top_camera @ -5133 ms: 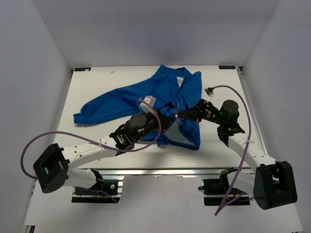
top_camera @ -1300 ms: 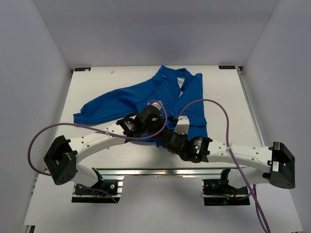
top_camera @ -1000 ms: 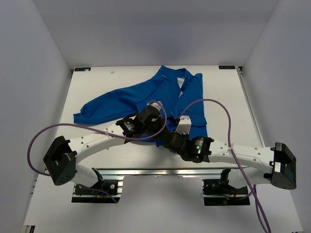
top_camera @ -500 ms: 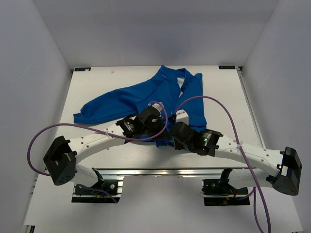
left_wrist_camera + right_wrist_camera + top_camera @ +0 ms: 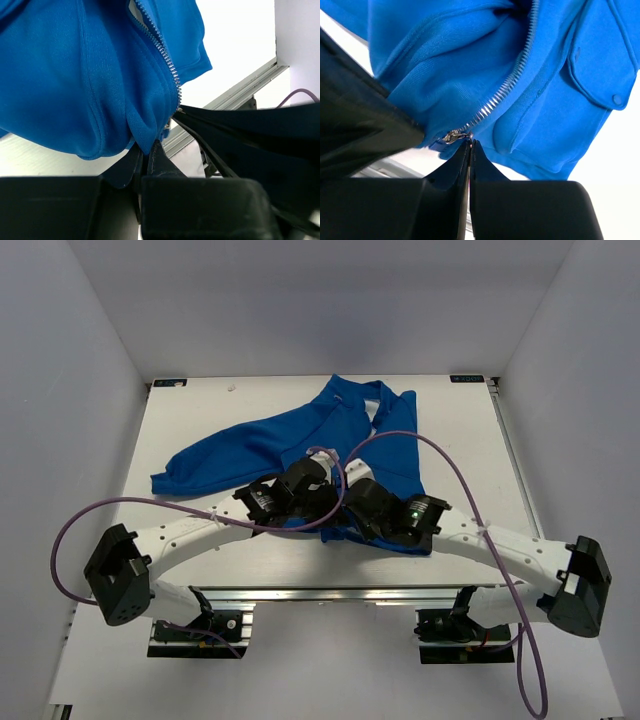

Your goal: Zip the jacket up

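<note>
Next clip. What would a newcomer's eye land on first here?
The bright blue jacket sprawls across the white table, one sleeve reaching left. At its near hem both arms meet: the left gripper pinches the hem fabric, and the right gripper is shut on the silver zipper pull at the zipper's bottom end.

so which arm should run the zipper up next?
Right. The right gripper looks shut on the zipper pull at the jacket hem; the left gripper pinches hem fabric, a good anchor.
</note>
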### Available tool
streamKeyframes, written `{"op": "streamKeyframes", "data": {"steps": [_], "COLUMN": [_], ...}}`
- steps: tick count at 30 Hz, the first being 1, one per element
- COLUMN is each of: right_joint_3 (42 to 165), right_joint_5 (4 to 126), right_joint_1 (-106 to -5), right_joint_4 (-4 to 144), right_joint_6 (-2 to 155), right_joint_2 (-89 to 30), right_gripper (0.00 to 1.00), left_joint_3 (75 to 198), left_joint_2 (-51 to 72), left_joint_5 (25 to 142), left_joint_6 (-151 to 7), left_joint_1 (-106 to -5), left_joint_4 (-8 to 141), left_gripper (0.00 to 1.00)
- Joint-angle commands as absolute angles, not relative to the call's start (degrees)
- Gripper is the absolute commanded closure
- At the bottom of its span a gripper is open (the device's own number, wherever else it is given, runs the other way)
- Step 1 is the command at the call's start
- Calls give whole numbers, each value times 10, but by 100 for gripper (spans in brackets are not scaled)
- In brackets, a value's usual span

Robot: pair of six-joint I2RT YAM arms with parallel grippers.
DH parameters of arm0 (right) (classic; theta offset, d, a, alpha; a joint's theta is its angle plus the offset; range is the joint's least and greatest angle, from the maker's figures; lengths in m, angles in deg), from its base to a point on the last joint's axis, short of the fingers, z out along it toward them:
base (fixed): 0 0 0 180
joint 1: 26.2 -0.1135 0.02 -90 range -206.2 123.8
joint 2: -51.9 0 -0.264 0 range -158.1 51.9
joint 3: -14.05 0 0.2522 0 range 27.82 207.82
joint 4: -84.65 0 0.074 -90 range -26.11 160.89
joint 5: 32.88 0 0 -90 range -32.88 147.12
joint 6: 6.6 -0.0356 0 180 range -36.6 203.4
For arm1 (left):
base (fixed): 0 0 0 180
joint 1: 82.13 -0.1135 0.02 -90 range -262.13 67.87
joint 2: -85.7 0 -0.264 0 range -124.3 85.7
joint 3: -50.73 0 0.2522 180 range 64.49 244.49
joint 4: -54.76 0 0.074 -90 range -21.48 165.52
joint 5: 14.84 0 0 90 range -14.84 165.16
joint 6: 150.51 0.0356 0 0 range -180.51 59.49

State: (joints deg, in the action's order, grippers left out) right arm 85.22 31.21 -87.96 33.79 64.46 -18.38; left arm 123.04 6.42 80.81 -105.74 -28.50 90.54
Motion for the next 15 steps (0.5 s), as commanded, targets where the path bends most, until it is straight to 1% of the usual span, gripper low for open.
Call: {"op": "streamKeyframes", "data": {"steps": [1,7,11,12,15], "right_joint_3": [885,902,912,919,931], "right_joint_5": [267,257,264,281,273], "right_joint_1": [-872,-857,-817,-806,-777], "right_joint_4": [341,349,369,371,364], "right_joint_6": [698,693,691,694,683], "right_joint_2": [-209,-192,-173,-174,-190], "right_gripper": [100,100,100,100,100], "left_joint_3": [1223,1232,1237,1236,1229], "left_joint_2": [94,92,84,84,88], "left_joint_5": [812,790,785,784,786], "left_joint_6": [-1030,-1019,-1012,-1012,-1010], "left_joint_1": [-285,-284,-283,-282,-274], "left_joint_4": [944,968,992,995,1003], "left_gripper": [100,100,100,100,100]}}
